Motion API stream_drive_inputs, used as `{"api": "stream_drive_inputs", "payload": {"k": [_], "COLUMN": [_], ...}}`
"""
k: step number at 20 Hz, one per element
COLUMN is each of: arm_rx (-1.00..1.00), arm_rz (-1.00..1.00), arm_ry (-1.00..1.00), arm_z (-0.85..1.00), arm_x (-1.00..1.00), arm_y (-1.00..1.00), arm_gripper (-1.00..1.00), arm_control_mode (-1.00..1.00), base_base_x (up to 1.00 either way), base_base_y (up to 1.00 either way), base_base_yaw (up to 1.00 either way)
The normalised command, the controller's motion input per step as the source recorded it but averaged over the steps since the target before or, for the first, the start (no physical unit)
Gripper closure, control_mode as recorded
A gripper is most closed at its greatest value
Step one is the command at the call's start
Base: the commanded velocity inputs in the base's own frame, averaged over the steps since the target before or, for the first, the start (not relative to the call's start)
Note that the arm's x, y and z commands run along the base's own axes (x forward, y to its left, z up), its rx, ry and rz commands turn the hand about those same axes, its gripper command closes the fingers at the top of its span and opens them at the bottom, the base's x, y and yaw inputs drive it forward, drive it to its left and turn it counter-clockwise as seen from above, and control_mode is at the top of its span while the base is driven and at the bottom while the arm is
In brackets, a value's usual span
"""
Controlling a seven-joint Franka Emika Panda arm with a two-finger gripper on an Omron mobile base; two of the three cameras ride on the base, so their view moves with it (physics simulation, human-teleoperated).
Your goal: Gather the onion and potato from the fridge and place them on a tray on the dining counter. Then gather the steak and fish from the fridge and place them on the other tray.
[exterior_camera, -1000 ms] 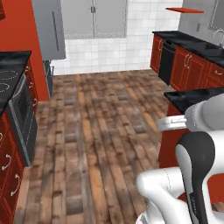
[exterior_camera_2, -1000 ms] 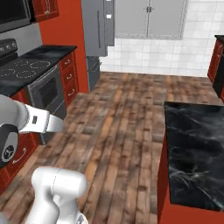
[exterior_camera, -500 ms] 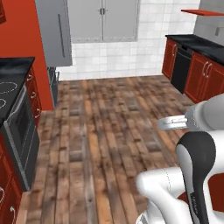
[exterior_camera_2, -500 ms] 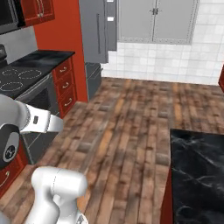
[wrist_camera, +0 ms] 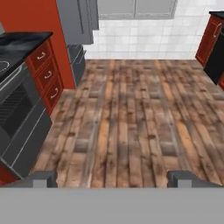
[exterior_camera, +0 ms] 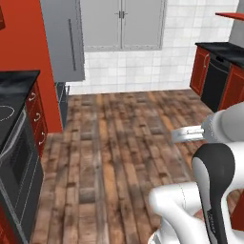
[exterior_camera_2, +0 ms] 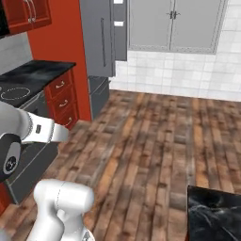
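Observation:
The fridge [exterior_camera: 64, 40] is a tall grey unit with a long vertical bar handle, standing at the far left past the red cabinets; it also shows in the right base view [exterior_camera_2: 100, 37] and at the top of the hand view [wrist_camera: 78, 15]. A corner of the black marble dining counter [exterior_camera_2: 214, 219] sits at the lower right of the right base view. My gripper [wrist_camera: 113, 179] is open, its two dark fingertips wide apart over bare floor with nothing between them. The onion, potato, steak, fish and tray are out of view.
A black stove and oven [exterior_camera: 16, 157] line the left side, with red drawers [wrist_camera: 43, 74] beside them. Grey wall cabinets [exterior_camera: 121, 24] close the far end. A black dishwasher [exterior_camera: 214, 83] and red cabinets stand on the right. Wooden floor [wrist_camera: 131, 109] stretches ahead.
The whole picture has shifted: the base has driven forward and turned, so the fridge looms nearer and the dining counter has slid to the lower right corner of the right base view. The gripper stays open.

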Motion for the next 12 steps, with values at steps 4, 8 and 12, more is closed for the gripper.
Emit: {"api": "stream_drive_inputs", "payload": {"k": [4, 8, 12], "arm_rx": [0.0, 0.0, 0.0], "arm_rz": [0.0, 0.0, 0.0], "arm_ry": [0.0, 0.0, 0.0], "arm_z": [0.0, 0.0, 0.0], "arm_x": [0.0, 0.0, 0.0], "arm_y": [0.0, 0.0, 0.0], "arm_gripper": [-1.0, -1.0, -1.0], "arm_control_mode": [1.0, 1.0, 1.0], "base_base_x": [1.0, 1.0, 1.0], "base_base_y": [-0.41, -0.58, -0.71], "base_base_yaw": [0.07, 0.05, 0.02]}}
